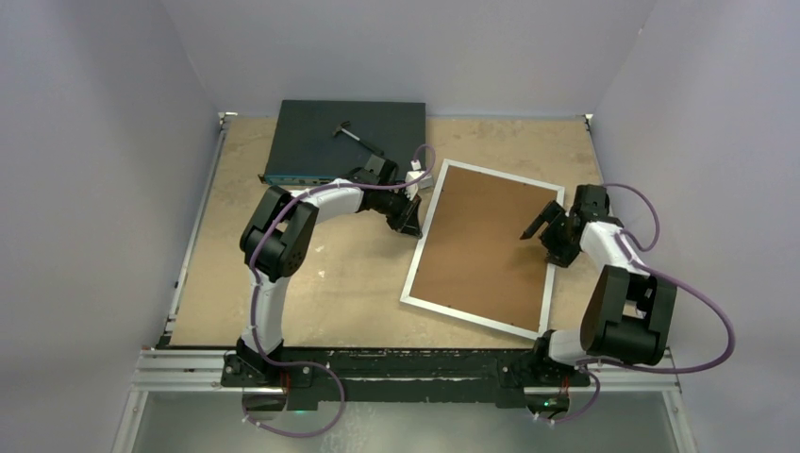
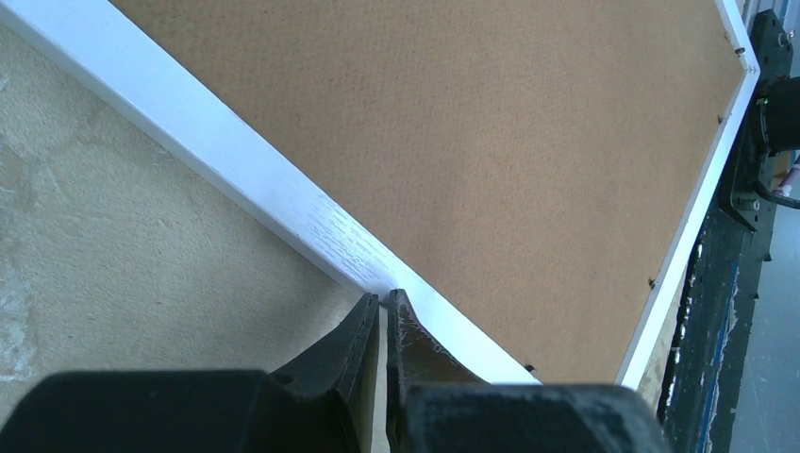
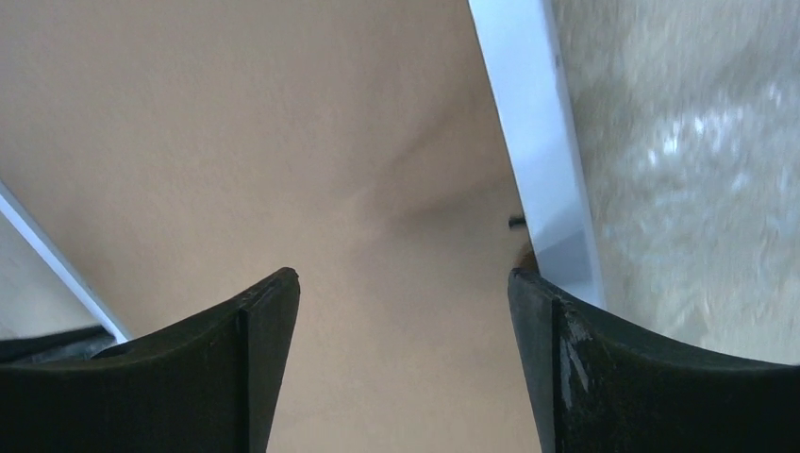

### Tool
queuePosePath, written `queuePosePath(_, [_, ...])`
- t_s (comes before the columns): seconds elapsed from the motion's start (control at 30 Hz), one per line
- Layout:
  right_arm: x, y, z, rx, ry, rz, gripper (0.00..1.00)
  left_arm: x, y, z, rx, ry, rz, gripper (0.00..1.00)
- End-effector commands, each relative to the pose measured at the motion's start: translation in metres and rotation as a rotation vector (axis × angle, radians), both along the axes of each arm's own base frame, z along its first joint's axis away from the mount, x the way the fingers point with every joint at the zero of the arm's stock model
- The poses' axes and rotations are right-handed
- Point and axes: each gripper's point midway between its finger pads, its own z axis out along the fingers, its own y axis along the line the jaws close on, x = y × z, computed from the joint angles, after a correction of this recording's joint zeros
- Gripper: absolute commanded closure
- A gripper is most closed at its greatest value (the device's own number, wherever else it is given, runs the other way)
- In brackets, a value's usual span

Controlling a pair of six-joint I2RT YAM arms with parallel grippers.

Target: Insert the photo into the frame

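Observation:
The frame lies flat on the table, white border round a plain brown backing board that fills it. The photo is hidden. My left gripper is shut, its tips against the outer side of the frame's left border, with nothing between the fingers. My right gripper hangs open just above the backing board, near the frame's right border. One of its fingertips is over that border's inner edge, and nothing is held.
A dark flat box sits at the back left of the table with a small tool lying on it. Bare tabletop stretches left of the frame. The right arm's base stands beyond the frame's near corner.

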Motion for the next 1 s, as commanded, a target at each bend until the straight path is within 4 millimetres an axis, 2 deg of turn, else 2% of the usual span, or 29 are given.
queuePosePath(0.0, [-0.026, 0.001, 0.031, -0.022, 0.086, -0.044, 0.15, -0.001, 0.004, -0.016, 0.060, -0.041, -0.009, 0.95])
queuePosePath(0.07, [-0.033, -0.002, 0.048, -0.038, 0.093, -0.060, 0.14, -0.001, 0.004, -0.013, 0.059, -0.040, -0.020, 0.94])
queuePosePath(0.13, [-0.046, -0.005, 0.056, -0.062, 0.126, -0.098, 0.13, 0.000, 0.002, -0.009, 0.050, -0.038, -0.031, 0.93])
queuePosePath(0.23, [-0.058, -0.029, 0.066, -0.179, 0.149, -0.191, 0.07, 0.003, 0.001, 0.001, 0.017, -0.035, -0.039, 0.89])
queuePosePath(0.33, [-0.058, -0.045, 0.056, -0.235, 0.185, -0.233, 0.03, 0.002, 0.002, 0.012, -0.015, -0.031, -0.055, 0.81])
queuePosePath(0.43, [-0.053, -0.040, 0.024, -0.202, 0.195, -0.238, 0.01, -0.003, 0.005, 0.018, -0.021, -0.037, -0.085, 0.73])
queuePosePath(0.57, [-0.037, -0.023, -0.005, -0.092, 0.178, -0.206, 0.04, -0.015, 0.018, 0.026, -0.028, -0.021, -0.131, 0.63])
queuePosePath(0.67, [-0.024, -0.004, -0.015, 0.020, 0.148, -0.160, 0.06, -0.026, 0.029, 0.030, -0.015, -0.018, -0.201, 0.58])
queuePosePath(0.83, [0.001, -0.001, -0.012, 0.058, 0.078, -0.139, 0.17, -0.047, 0.036, 0.020, -0.006, 0.035, -0.273, 0.58])
queuePosePath(0.97, [0.024, 0.000, -0.008, 0.097, 0.043, -0.145, 0.27, -0.057, 0.028, 0.007, -0.014, 0.053, -0.280, 0.61])
